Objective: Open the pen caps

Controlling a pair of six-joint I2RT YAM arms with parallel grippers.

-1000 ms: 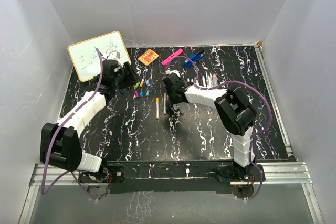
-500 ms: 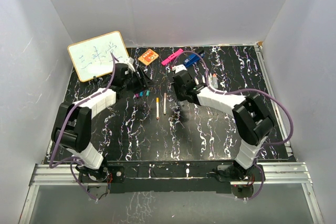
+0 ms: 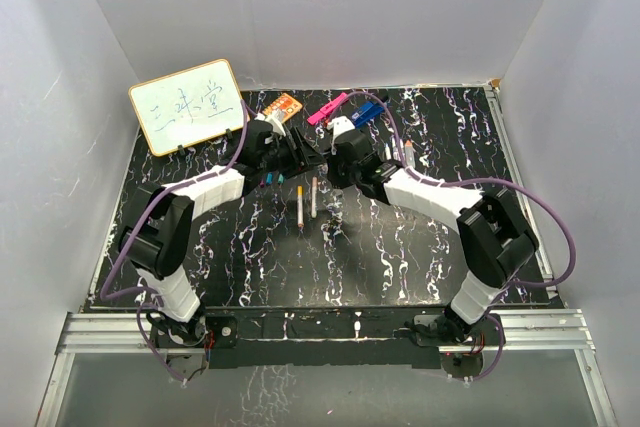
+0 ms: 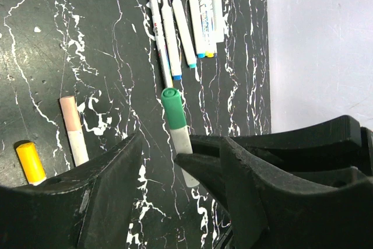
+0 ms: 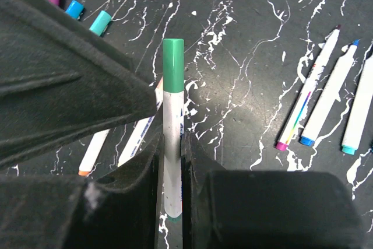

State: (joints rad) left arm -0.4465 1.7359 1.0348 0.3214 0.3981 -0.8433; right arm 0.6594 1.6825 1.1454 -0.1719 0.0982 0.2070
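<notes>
I count one table (image 3: pixel 420 257), one whiteboard (image 3: pixel 188 105), two arms, six bare-tipped pens (image 4: pixel 175 27) in a row, two capped pens (image 3: pixel 299 207) lying flat and at least six loose caps (image 5: pixel 74 8). My right gripper (image 5: pixel 172 144) pinches a white pen (image 5: pixel 172 115). Its green cap (image 5: pixel 173 65) sits just beyond my left gripper's (image 3: pixel 303 158) spread fingers. A second ago the grippers were well apart; now they meet.

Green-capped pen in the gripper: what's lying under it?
Under the white pen with the green cap, two more white pens lie on the black marbled table. The left gripper covers part of both.
</notes>
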